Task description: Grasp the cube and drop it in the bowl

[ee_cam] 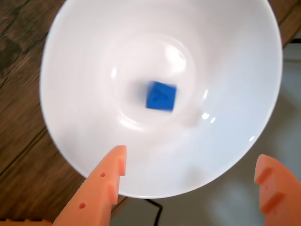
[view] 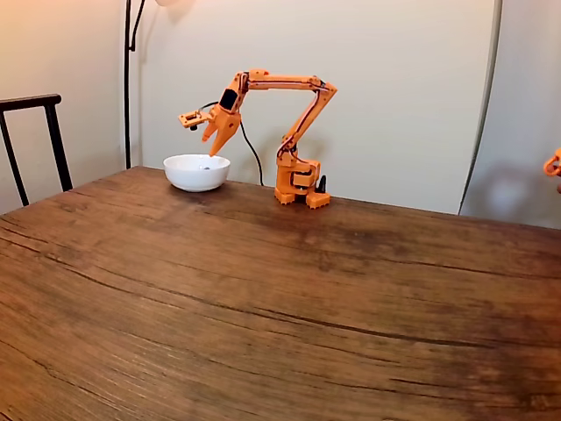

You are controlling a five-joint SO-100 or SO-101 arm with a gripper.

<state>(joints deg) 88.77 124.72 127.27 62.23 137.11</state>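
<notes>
Above the bowl [ee_cam: 94,61], the orange end effector [ee_cam: 190,162] hangs with its two fingers spread wide apart, nothing between them and nothing touched. The wrist view looks straight down past the fingertips [ee_cam: 117,157] into the white bowl, where the blue cube [ee_cam: 161,96] lies on the flat bottom, slightly blurred. In the fixed view the arm [view: 285,83] arches from its base [view: 298,184] at the far edge of the table [view: 280,298], with the end effector [view: 213,145] pointing down just over the bowl [view: 196,172], clear of its rim. The table is dark, strongly grained wood. Behind it stands a plain pale wall [view: 394,88]; a dark chair back [view: 31,132] and a thin black pole [view: 128,79] show at the left of the fixed view.
</notes>
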